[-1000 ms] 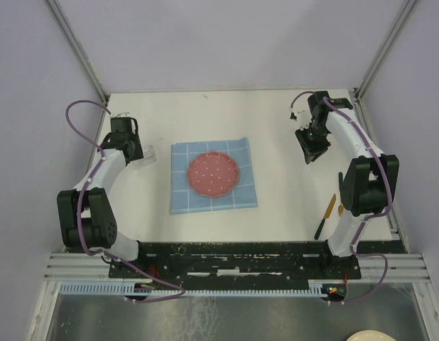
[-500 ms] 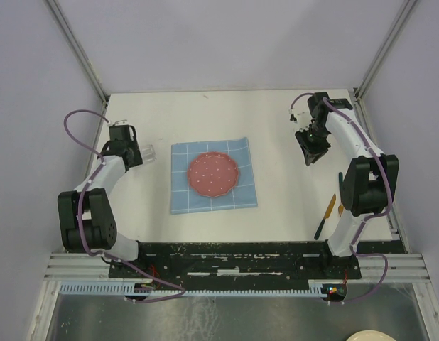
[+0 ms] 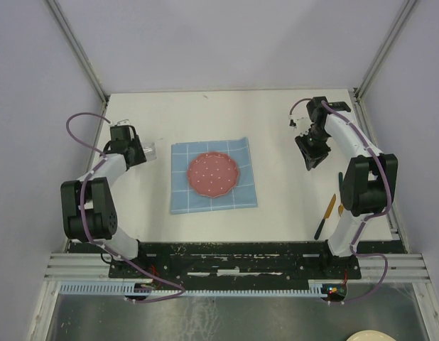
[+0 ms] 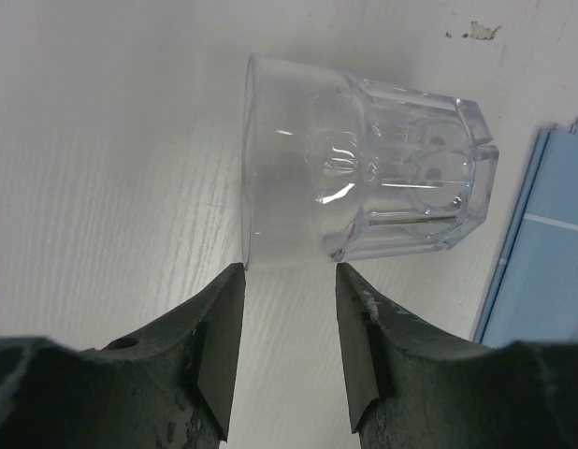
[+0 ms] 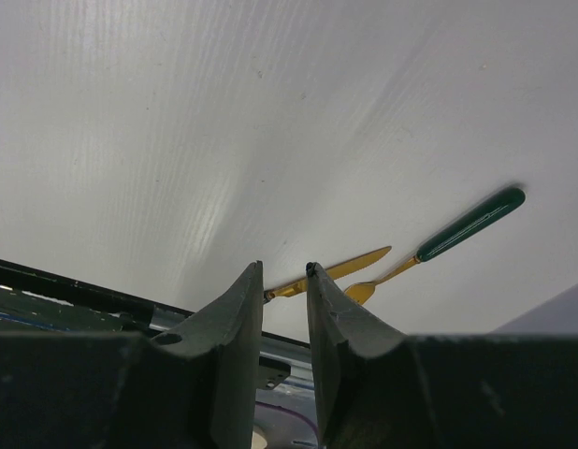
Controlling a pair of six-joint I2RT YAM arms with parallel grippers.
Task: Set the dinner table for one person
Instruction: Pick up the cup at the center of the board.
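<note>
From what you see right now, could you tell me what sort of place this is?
Probably a robot lab test cell, not a dining room: a white tabletop enclosed by blank panels, with a staged placemat and plate.

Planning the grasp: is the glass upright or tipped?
Tipped: the glass lies on its side, rim facing away from the placemat.

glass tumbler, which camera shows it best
Left wrist view: the glass tumbler is large and sharp, apparently on its side on the dinner table, just beyond the open left gripper. The top external view shows it only as a small pale shape beside that gripper. The right wrist view does not show it.
</note>
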